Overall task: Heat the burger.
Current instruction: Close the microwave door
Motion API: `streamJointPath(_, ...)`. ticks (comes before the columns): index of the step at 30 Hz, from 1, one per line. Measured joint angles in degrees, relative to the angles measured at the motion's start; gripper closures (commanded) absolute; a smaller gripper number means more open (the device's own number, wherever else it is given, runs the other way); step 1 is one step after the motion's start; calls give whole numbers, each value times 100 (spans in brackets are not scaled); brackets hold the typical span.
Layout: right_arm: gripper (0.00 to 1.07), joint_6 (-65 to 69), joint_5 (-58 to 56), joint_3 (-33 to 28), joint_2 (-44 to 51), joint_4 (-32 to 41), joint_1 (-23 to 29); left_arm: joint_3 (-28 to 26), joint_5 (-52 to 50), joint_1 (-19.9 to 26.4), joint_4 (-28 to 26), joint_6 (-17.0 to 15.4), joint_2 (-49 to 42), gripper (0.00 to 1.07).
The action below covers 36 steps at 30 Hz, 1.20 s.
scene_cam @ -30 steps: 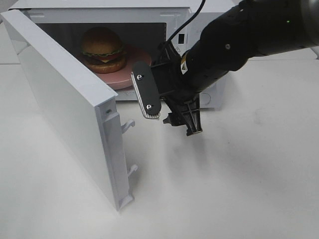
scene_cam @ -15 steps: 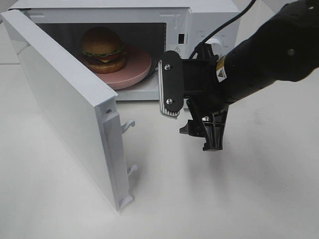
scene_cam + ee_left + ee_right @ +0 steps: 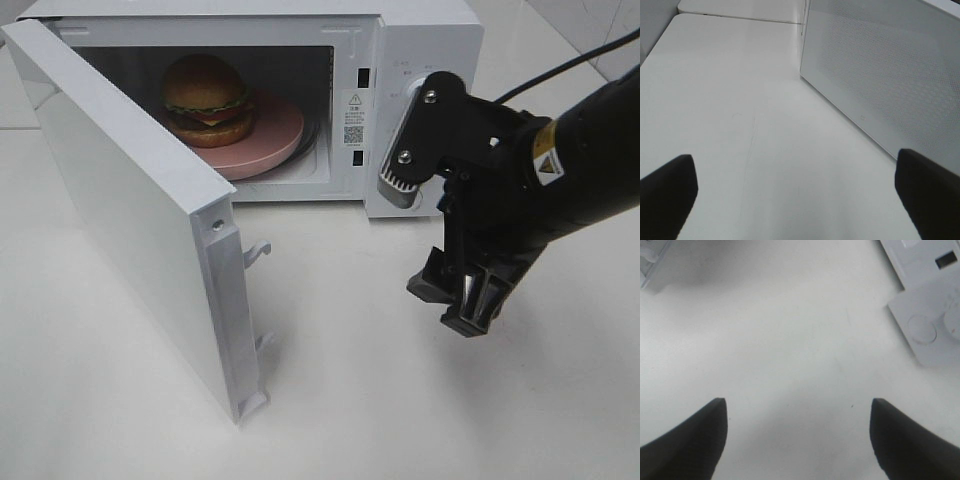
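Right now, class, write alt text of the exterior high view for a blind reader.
A burger on a pink plate sits inside a white microwave, door wide open; the right arm hangs before its control panel, jaws open.

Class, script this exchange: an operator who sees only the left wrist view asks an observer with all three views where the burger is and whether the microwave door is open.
Operator: Where is the burger?
Observer: It sits on the pink plate inside the microwave.
Operator: Is the door shut?
Observer: No, it stands wide open, swung out on the left of the high view.
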<state>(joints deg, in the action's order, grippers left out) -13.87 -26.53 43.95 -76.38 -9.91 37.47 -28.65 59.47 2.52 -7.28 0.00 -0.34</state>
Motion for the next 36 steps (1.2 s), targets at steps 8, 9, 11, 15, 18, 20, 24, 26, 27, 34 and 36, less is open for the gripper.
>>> streamJointPath(8, 32, 1226, -1249, -23, 556, -17, 0, 0, 0, 0, 0, 0, 0, 6)
streamJointPath(9, 32, 1324, -1398, -23, 630, -23, 0, 0, 0, 0, 0, 0, 0, 6)
streamJointPath(11, 32, 1467, -1627, -23, 796, -29, 0, 0, 0, 0, 0, 0, 0, 6)
streamJointPath(15, 32, 1725, -2126, -23, 1226, -29, 0, 0, 0, 0, 0, 0, 0, 6)
streamJointPath(18, 32, 1759, -2412, -23, 1490, -29, 0, 0, 0, 0, 0, 0, 0, 6)
streamJointPath(20, 32, 1776, -2515, -23, 1553, -29, 0, 0, 0, 0, 0, 0, 0, 6)
streamJointPath(24, 32, 1793, -2974, -23, 1908, -29, 0, 0, 0, 0, 0, 0, 0, 6)
streamJointPath(26, 32, 1816, -3100, -23, 2034, -29, 0, 0, 0, 0, 0, 0, 0, 6)
streamJointPath(27, 32, 1816, -3100, -23, 2034, -29, 0, 0, 0, 0, 0, 0, 0, 6)
streamJointPath(34, 32, 1885, -3535, -46, 2607, -29, 0, 0, 0, 0, 0, 0, 0, 6)
streamJointPath(36, 32, 1885, -3547, -86, 2681, -29, 0, 0, 0, 0, 0, 0, 0, 6)
